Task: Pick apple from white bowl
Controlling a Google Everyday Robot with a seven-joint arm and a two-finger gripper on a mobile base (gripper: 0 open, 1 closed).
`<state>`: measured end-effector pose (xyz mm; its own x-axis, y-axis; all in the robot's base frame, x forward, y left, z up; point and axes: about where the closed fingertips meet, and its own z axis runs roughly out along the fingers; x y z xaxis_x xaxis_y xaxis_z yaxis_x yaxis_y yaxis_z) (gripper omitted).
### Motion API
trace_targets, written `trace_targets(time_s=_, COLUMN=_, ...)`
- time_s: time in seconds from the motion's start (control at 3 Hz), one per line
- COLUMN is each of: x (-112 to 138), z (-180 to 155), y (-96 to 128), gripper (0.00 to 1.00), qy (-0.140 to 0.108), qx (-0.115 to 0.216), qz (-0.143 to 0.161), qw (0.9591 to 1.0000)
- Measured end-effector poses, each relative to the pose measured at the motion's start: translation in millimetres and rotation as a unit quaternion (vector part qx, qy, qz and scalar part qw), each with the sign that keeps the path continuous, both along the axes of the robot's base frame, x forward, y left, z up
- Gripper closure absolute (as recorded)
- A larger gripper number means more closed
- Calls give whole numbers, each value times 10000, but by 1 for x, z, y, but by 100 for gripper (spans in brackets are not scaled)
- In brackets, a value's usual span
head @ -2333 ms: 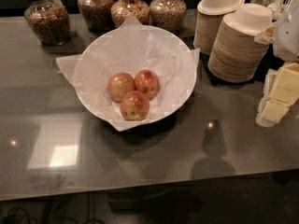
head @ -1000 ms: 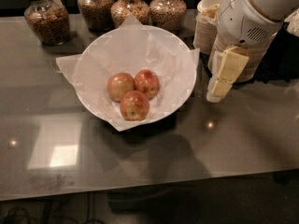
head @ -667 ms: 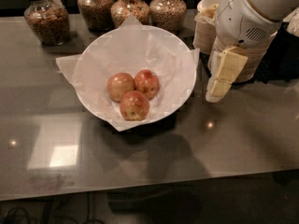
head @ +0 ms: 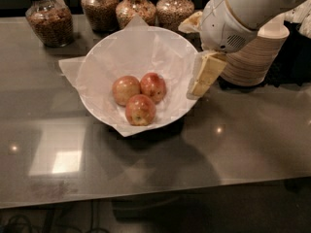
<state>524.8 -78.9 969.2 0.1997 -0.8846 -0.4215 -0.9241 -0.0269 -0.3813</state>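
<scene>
Three round apples (head: 153, 87) in paper-lined white bowl (head: 171, 52); gripper (head: 198, 88) by rt rim.

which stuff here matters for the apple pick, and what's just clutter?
Job:
- deepest-red apple, rear right of the three
- white bowl
- gripper, at the bowl's right rim

Lying about:
- paler apple
- front apple
- jars along the back
- stacked paper cups, right

The deep red apple (head: 153, 87) has a yellowish patch. The white bowl (head: 146, 47) is lined with crinkled white paper. The cream gripper (head: 198, 87) hangs toward the glossy grey tabletop's (head: 243, 144) far right corner.
</scene>
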Motion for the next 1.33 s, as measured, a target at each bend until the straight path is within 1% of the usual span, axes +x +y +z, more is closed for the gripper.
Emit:
trace_targets(time_s=0.33, x=10, z=-5, y=18, gripper=17, qy=-28, qx=137, qz=236, qw=9996)
trace_targets(time_s=0.67, x=15, z=-11, y=27, gripper=19, qy=-57, qx=212, qz=393, qw=9990)
trace_targets(time_s=1.0, x=18, z=-21, y=32, gripper=20, qy=-111, qx=267, qz=625, qw=9976)
trace_targets(time_s=1.33, x=23, z=-30, y=38, gripper=21, qy=-207, qx=312, qz=945, qw=9948)
